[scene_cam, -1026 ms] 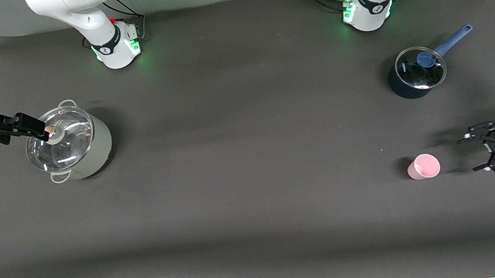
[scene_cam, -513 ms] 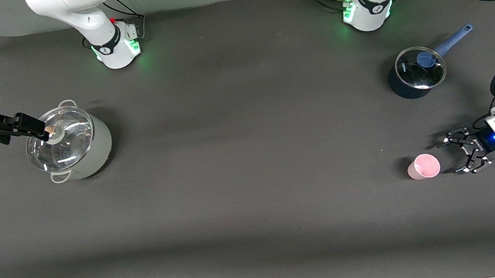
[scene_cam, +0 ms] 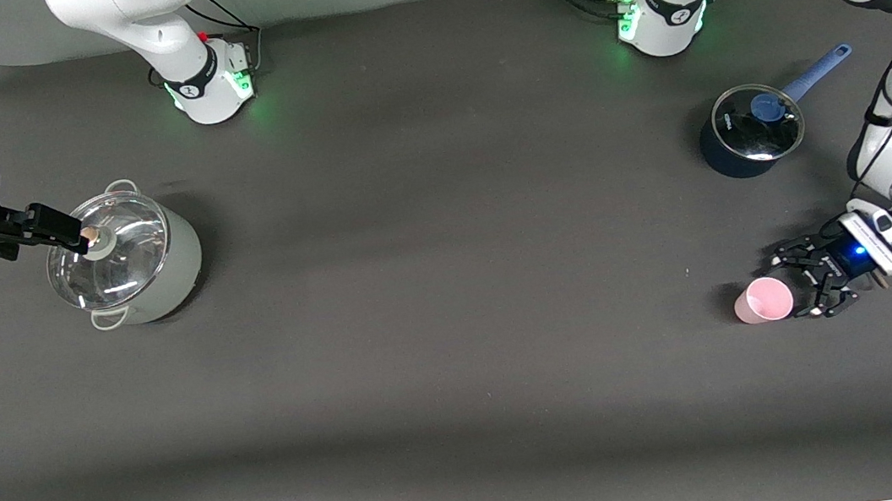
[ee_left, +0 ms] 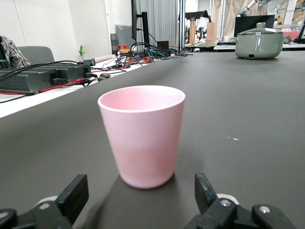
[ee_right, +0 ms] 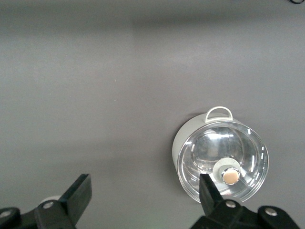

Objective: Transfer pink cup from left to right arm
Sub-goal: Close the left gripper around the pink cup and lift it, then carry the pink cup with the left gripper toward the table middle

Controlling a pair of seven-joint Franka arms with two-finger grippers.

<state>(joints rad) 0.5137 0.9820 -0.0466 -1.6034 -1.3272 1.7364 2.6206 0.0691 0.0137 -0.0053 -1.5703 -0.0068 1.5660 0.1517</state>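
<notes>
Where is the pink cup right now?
The pink cup stands upright on the table toward the left arm's end, nearer the front camera than the blue saucepan, right beside the open left gripper.

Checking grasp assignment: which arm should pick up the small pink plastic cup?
Left. Its hand is open beside the upright small pink plastic cup, fingers flanking it. The right hand waits open above the grey-green glass-lidded pot, at the right arm's end of the table.

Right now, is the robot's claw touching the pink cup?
Apart. In the left wrist view the pink cup stands upright on the table between the left gripper's open fingers, with dark table showing on each side.
</notes>
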